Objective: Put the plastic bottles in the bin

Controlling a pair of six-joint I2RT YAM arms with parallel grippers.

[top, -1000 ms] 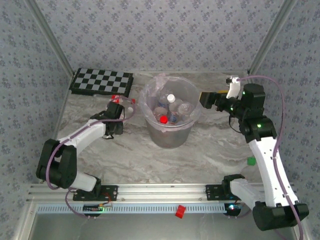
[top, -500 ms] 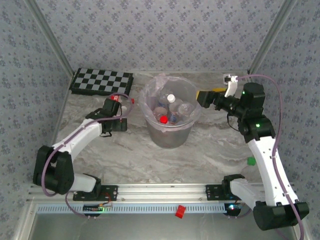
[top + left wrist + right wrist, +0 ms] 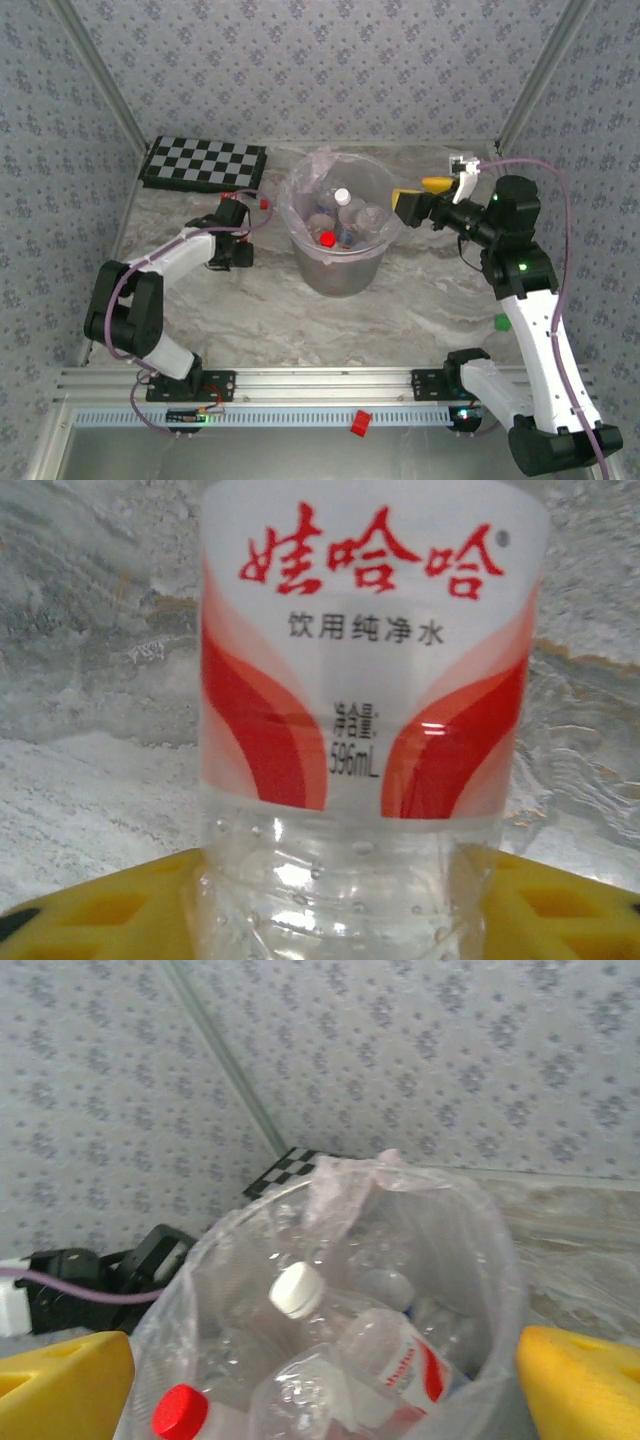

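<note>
I am closing the left gripper on a red-labelled bottle (image 3: 372, 680).
Right gripper (image 3: 418, 194) gapes wide beside the bin (image 3: 340, 275) rim.

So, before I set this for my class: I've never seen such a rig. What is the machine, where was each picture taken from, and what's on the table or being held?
These are two robot arms bolted at the near edge of a marble-patterned table. One picture looks down from above and behind them. The other two come from cameras on the wrists. On the table stand a grey bin lined with a clear bag, with several bottles inside, and a chequered board. The left hand has its yellow fingers either side of a red-labelled bottle on the table. I can't tell whether it is squeezing. The right hand is open and empty by the bin's rim.
</note>
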